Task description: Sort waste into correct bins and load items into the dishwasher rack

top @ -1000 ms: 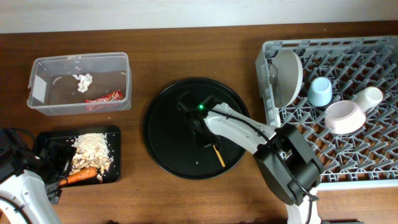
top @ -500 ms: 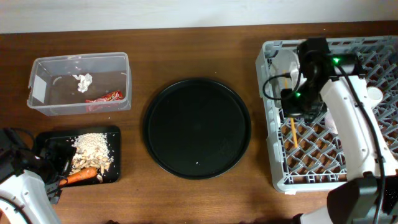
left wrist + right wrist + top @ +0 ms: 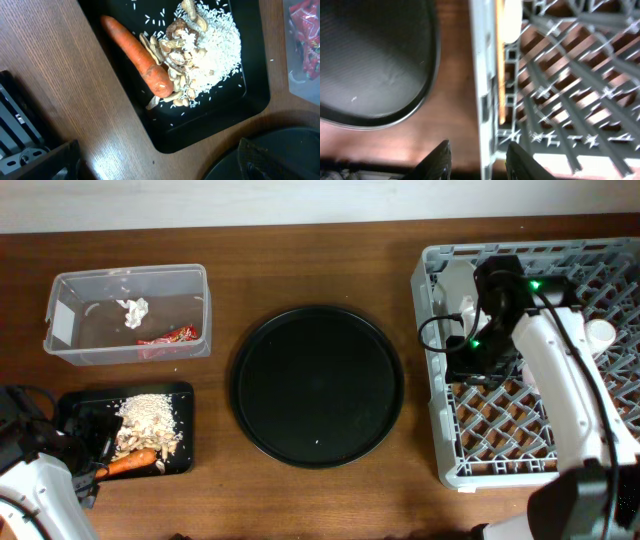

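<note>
My right gripper (image 3: 479, 162) is open and empty, its fingers either side of the left wall of the grey dishwasher rack (image 3: 570, 75); in the overhead view it (image 3: 468, 363) hangs over the rack (image 3: 560, 430). A thin wooden chopstick (image 3: 499, 60) lies just inside that wall. The plate (image 3: 455, 285) and the whitish cup (image 3: 600, 332) show in the rack; my arm hides the bowl and the blue cup. My left gripper (image 3: 150, 170) is open and empty beside the black tray (image 3: 200, 130), which holds the carrot (image 3: 137, 57) and the rice (image 3: 210, 45).
The clear tub (image 3: 127, 280) at the back left holds the tissue (image 3: 132, 310) and the red wrapper (image 3: 168, 337). The large round black tray (image 3: 318, 385) lies bare between the bins and the rack. The fork is not in view.
My right arm carried a chopstick from the round tray to the rack. It hung from the gripper half a second ago; now it lies by the rack wall and the gripper is open.
</note>
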You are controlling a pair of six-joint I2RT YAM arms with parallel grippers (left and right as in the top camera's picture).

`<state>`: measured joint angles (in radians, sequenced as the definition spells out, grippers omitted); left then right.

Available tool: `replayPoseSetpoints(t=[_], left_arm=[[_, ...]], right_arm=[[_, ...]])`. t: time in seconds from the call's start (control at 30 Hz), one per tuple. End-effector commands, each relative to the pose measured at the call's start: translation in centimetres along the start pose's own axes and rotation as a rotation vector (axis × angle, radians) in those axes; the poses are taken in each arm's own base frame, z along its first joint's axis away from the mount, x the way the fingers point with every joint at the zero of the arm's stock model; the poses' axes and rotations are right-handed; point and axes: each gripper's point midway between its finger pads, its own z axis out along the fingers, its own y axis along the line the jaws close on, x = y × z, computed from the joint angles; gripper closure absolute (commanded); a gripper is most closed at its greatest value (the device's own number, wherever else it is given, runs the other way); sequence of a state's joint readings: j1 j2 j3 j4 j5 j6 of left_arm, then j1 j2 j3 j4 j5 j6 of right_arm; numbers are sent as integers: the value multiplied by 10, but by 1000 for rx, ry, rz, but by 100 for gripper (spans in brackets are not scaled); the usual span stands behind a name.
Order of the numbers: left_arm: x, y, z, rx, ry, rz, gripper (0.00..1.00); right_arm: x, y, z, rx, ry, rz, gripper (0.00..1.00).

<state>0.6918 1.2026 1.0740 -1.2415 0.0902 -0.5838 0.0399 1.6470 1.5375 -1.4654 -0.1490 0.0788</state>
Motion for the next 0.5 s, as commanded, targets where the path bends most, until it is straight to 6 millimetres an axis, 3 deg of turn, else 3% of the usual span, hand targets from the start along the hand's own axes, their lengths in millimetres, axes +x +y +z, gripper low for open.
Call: replayPoseSetpoints(t=[0.0,0.03,0.1,0.17,0.27,0.47], left_arm=[[-2,0,-2,3,-6,10,1],[-2,0,-2,3,-6,10,1],[-2,0,-2,3,-6,10,1],[-2,0,-2,3,-6,10,1],[-2,0,-2,3,-7,10,1],[-2,0,-2,3,-6,10,1]], right_arm=[[40,29,-58,-72,-131,-23,34],[64,37,-78,-88,-191,-30,1],[88,40,-95,-99,-293,-32,1],[110,38,-100,-107,-402,-73,1],[138,31,-73,-161,-464,-23,1],[137,29,-60,-158,-405,38,1]])
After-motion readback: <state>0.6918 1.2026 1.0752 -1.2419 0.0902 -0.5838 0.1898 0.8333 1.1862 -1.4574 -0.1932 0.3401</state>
